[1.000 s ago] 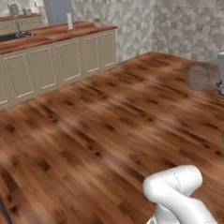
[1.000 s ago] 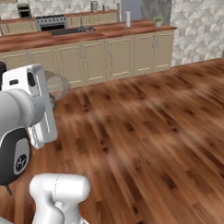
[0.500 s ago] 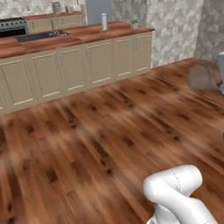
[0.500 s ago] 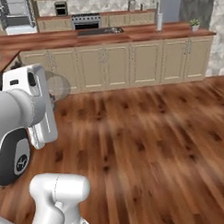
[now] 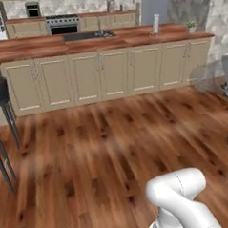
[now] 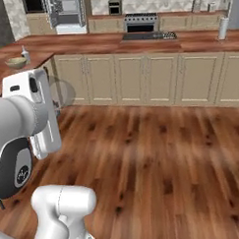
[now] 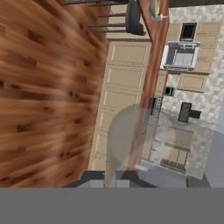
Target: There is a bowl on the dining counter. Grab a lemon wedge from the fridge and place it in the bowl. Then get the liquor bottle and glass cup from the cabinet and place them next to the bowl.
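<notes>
While gripper (image 7: pixel 116 177) pinches transparent glass cup (image 7: pixel 129 140), jaws pressed on its side wall at the rim, cup shows in hand view as clear cylinder ahead of fingertips. Same cup faint beside raised hand in right base view (image 6: pixel 61 93). Bowl (image 6: pixel 15 62) sits on dining counter (image 6: pixel 4 75) far left, small bottle just behind it. Fridge (image 6: pixel 67 13) stands beyond counter.

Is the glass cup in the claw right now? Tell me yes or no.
Yes, the hand view shows the clear glass cup rising from between the shut claw fingertips.
</notes>
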### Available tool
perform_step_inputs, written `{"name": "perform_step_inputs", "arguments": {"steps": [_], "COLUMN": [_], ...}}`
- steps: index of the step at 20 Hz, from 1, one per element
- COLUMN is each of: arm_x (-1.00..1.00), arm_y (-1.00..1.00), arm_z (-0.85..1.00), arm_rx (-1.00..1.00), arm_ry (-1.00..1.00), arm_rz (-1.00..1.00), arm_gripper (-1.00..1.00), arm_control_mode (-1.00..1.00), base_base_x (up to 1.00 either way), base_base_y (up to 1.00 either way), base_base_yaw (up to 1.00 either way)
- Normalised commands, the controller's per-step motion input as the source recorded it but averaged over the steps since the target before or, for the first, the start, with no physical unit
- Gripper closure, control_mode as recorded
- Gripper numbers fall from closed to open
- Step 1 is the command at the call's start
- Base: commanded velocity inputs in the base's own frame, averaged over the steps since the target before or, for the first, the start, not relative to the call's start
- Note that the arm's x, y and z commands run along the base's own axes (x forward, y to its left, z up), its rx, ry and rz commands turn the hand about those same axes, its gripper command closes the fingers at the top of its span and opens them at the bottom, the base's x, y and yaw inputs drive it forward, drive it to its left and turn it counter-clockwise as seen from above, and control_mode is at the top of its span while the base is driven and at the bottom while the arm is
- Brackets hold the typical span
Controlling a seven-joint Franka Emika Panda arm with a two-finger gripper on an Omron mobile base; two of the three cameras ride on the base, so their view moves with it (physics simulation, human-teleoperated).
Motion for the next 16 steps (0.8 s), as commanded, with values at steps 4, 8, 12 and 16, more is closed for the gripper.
{"name": "perform_step_inputs", "arguments": {"steps": [4, 8, 12, 16], "arm_x": [0.00, 0.00, 0.00, 0.00], "arm_y": [0.00, 0.00, 0.00, 0.00], "arm_z": [0.00, 0.00, 0.00, 0.00], "arm_rx": [0.00, 0.00, 0.00, 0.00], "arm_ry": [0.00, 0.00, 0.00, 0.00], "arm_rz": [0.00, 0.00, 0.00, 0.00], "arm_gripper": [1.00, 1.00, 1.00, 1.00], "arm_control_mode": [1.00, 1.00, 1.00, 1.00], "base_base_x": [1.00, 1.00, 1.00, 1.00], "base_base_y": [-0.39, -0.38, -0.35, -0.35], "base_base_yaw": [0.49, 0.49, 0.51, 0.52]}}
